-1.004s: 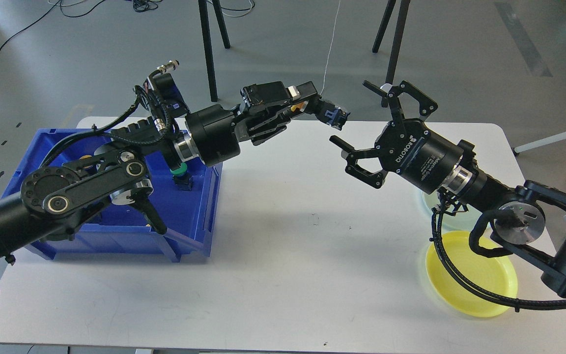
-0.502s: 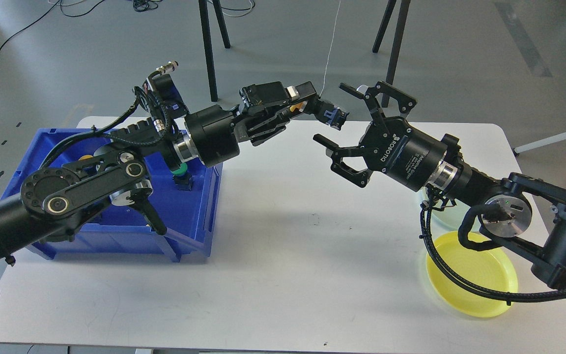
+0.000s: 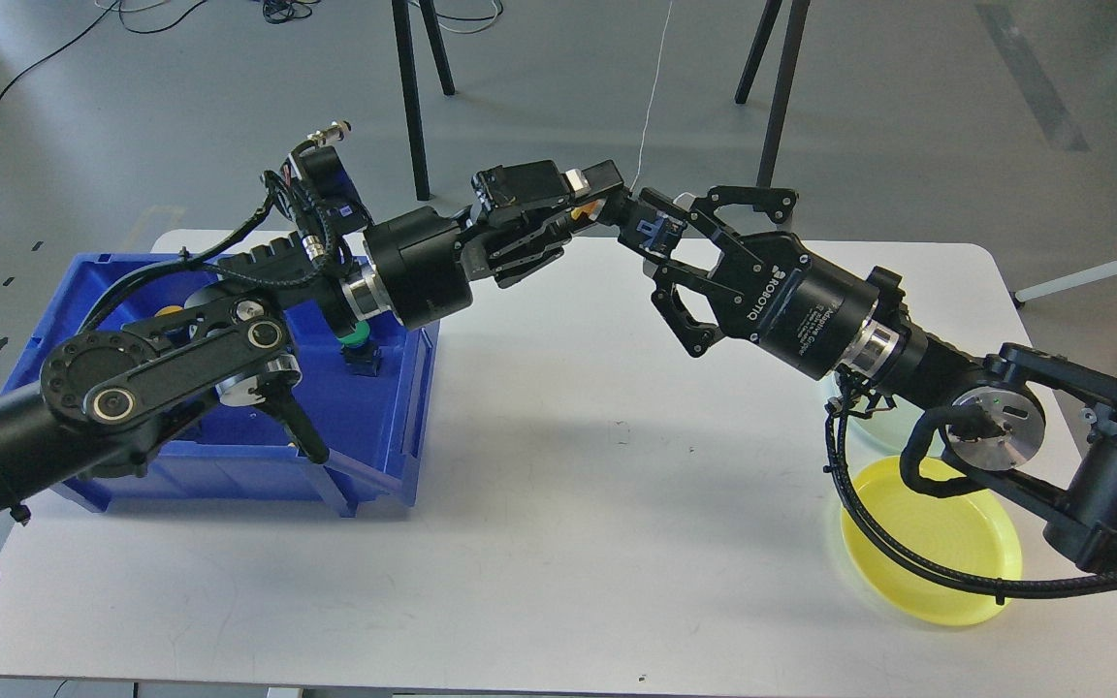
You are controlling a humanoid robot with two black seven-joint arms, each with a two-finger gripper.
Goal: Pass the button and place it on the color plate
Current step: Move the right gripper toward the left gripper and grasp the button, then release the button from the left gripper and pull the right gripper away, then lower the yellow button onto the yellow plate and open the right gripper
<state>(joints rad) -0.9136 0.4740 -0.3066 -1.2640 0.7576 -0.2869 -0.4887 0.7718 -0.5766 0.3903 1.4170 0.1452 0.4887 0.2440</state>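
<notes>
A button (image 3: 657, 231) with a yellow cap and a dark blue-black body is held in the air over the table's back middle. My left gripper (image 3: 607, 206) is shut on its cap end. My right gripper (image 3: 657, 235) has come in from the right, and its two fingers are closed around the button's dark body end. Both grippers hold the same button. The yellow plate (image 3: 946, 553) lies at the front right of the white table (image 3: 558, 504), under my right arm. A pale green plate (image 3: 854, 399) lies behind it, mostly hidden by the arm.
A blue bin (image 3: 379, 456) stands at the table's left under my left arm. It holds more buttons, one with a green cap (image 3: 355, 339). Black stand legs (image 3: 413, 97) rise behind the table.
My right gripper has moved left to the button, and its wide-open fingers have closed in around the button's body. My left gripper has stayed in place, holding the button.
</notes>
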